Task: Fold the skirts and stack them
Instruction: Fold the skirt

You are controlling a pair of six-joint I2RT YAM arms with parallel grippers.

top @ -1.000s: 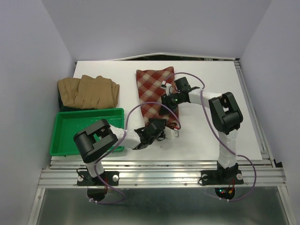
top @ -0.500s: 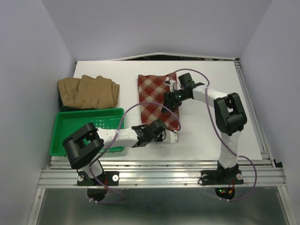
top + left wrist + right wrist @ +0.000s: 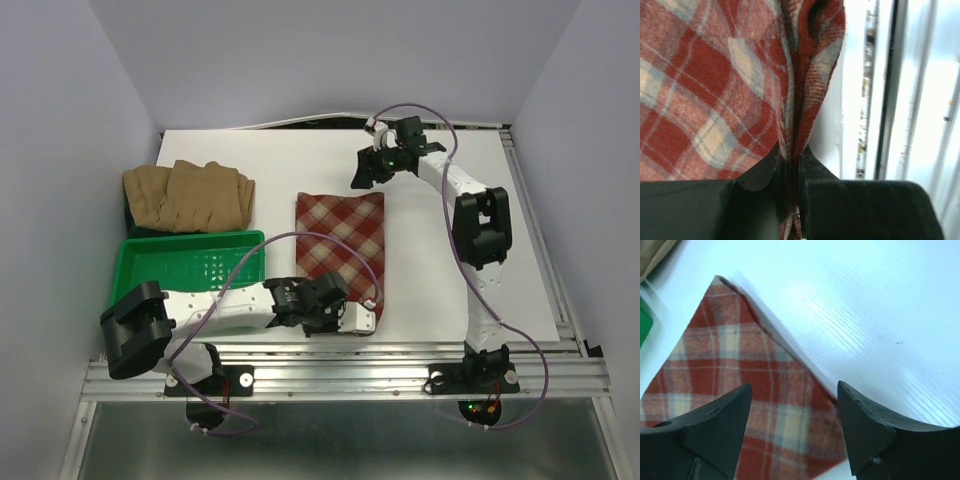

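Now that the plaid skirt (image 3: 340, 235) lies nearer, left hand (image 3: 790, 160) grasping it, right hand (image 3: 794, 387) released

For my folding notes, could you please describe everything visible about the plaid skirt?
The plaid skirt is soft, woolly-looking cloth in red and cream checks, lying mostly flat, right of the green tray. Its near edge is bunched and pinched in the left gripper. The open right gripper hangs above its far corner, not touching.
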